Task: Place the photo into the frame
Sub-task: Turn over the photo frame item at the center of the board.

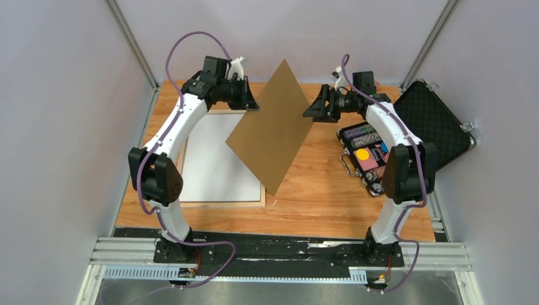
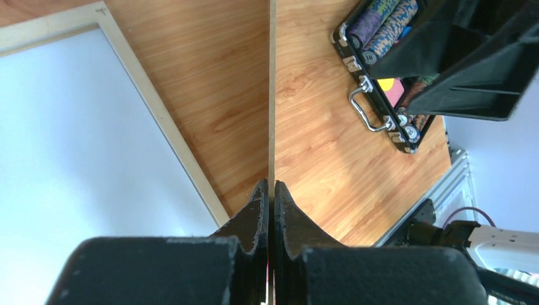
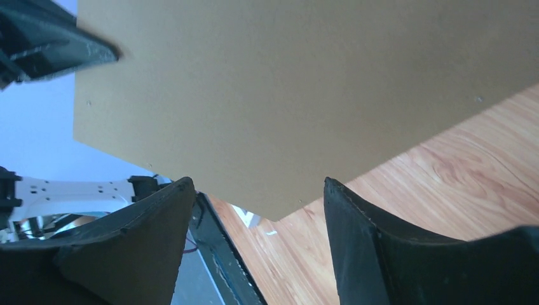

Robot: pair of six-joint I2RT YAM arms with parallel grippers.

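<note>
two arms meet over the middle of the table (image 1: 330,197), with a brown board (image 1: 273,127) hanging in the air between them, standing on one corner like a diamond. the left gripper (image 1: 251,101) has its jaws pressed together on the board's upper-left edge. the right gripper (image 1: 311,109) sits just beside the right corner with its jaws spread, holding nothing.

the frame (image 1: 222,203) lies flat on the left side of the table, below the left arm, pale wood around a plain white middle. i see no printed photo anywhere. whether that white sheet is the photo lying face down, i cannot tell.

to my eye this is the clearing step: the backing is up off the frame and has to go somewhere before the photo goes in. the next move calls either for the right jaws to close on their corner, or for the left arm to lay the board down on bare wood, away from the frame and the open case (image 1: 438,121) of chips (image 1: 365,136).

only the overhead view shows the board's tilt and both arms at once. the left wrist view shows the board edge-on as a thin line, clamped between the fingers. the right wrist view shows the board's corner sitting between the spread fingers, touching neither.
</note>
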